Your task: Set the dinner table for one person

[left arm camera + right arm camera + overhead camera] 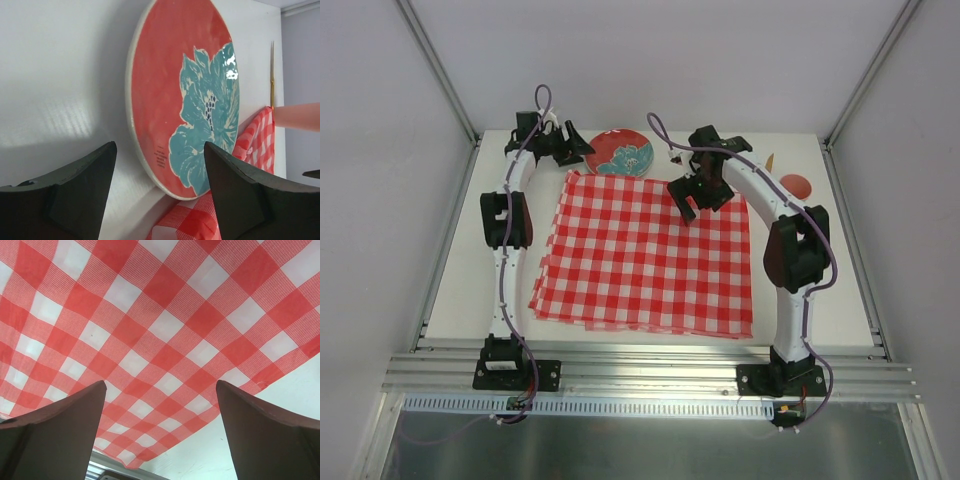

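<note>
The dinner table (470, 270) is a white top with grey rails; a red-and-white checked cloth (650, 255) lies on its middle. A red plate with a teal flower (620, 152) sits on the table at the cloth's far edge. My left gripper (578, 146) is open and empty just left of the plate. In the left wrist view the plate (185, 90) lies ahead of the open left gripper (160, 147), its near rim over the cloth (255, 140). My right gripper (687, 205) is open and empty above the cloth's far right part (150, 315), as the right wrist view (161, 385) shows.
A small red round object (797, 185) and a thin yellowish stick (769, 160) lie on the table at the far right. The stick (272, 70) and a pinkish object (300, 116) show beyond the plate. A grey rail (650, 365) runs along the near edge.
</note>
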Controlling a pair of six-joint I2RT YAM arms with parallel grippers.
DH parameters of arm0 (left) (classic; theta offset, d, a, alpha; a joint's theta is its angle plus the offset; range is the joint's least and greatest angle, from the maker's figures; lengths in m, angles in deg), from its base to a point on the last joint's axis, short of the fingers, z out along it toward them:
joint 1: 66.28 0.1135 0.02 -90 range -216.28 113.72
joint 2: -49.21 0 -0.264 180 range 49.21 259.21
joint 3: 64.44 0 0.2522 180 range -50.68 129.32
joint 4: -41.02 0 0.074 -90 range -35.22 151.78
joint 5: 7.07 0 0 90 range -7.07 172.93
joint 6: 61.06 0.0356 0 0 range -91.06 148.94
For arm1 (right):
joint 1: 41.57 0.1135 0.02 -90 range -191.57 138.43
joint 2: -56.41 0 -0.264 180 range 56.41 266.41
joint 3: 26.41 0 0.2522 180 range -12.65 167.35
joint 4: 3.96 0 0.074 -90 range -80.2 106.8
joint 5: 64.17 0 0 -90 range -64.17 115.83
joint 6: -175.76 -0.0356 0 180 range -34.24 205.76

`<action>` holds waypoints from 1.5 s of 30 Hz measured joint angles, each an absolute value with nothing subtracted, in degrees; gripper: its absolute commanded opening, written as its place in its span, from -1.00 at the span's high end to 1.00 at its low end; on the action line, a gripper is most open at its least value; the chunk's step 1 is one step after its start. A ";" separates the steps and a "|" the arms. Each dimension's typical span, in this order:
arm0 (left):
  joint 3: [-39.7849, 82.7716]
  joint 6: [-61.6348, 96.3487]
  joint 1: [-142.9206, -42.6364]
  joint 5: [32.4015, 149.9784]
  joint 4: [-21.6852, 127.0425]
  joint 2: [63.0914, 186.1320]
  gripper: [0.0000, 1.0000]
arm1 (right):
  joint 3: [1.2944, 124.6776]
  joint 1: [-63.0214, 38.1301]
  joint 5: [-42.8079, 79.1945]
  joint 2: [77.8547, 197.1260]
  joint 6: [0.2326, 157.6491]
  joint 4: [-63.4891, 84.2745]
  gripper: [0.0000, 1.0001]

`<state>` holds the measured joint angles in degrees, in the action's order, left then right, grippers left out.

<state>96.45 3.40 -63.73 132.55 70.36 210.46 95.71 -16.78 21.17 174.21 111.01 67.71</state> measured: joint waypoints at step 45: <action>84.39 -18.44 -63.84 140.90 51.67 202.61 1.00 | 92.89 -15.97 22.35 173.90 113.11 67.07 -0.93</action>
<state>84.39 -18.44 -63.84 140.90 51.67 202.61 92.89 -15.97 22.35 173.90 113.11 67.07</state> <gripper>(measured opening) 0.041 0.969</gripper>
